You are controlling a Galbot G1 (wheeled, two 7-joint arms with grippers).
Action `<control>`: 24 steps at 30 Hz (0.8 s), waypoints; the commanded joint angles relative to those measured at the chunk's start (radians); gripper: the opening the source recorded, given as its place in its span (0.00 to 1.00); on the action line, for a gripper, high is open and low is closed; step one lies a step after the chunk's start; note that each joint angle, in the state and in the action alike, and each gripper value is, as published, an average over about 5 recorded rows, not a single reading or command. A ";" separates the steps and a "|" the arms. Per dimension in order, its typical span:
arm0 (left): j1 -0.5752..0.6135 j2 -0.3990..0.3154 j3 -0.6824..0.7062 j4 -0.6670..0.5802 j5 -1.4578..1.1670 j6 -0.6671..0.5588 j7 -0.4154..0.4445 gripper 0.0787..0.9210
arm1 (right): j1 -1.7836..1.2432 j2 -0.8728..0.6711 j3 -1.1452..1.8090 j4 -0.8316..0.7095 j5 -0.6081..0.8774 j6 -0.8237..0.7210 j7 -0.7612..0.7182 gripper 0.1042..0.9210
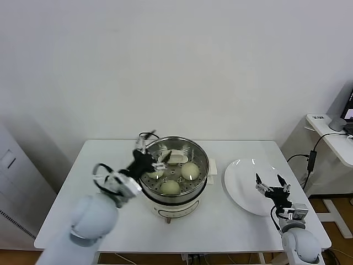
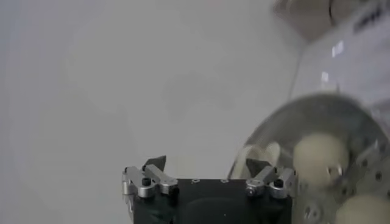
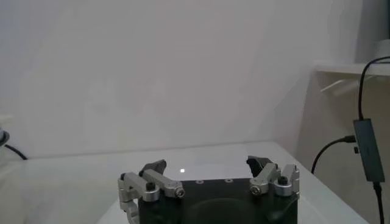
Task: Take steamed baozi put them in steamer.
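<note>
Release step, by the look of it: left gripper (image 1: 151, 155) swings over the steamer's left side, jaws wide, holding nothing. Steamed baozi (image 1: 190, 170) sit on the tray just beside it; plate (image 1: 237, 190) bare. Next: draw back left without nudging the glass lid. Right gripper (image 1: 272, 187) waits wide over the plate.

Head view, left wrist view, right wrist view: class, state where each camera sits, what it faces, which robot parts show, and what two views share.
Head view: on the robot's head, looking down at the table, steamer, buns, plate; both arms show.
Left wrist view: on the left wrist, behind the open left claw, facing the steamer.
Right wrist view: on the right wrist, behind the open right claw, facing the wall.
Shared: head and left wrist views both show the steamer with buns.
</note>
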 commanded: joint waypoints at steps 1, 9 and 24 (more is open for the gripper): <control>0.055 -0.024 -0.362 0.067 -0.884 0.020 -0.298 0.88 | -0.022 -0.004 0.014 0.024 0.005 0.020 0.024 0.88; 0.149 0.032 -0.376 0.282 -0.824 -0.041 -0.300 0.88 | -0.040 0.001 0.034 0.034 0.001 0.011 0.024 0.88; 0.160 0.058 -0.375 0.461 -0.733 -0.099 -0.229 0.88 | -0.054 -0.006 0.040 0.059 -0.039 -0.031 0.032 0.88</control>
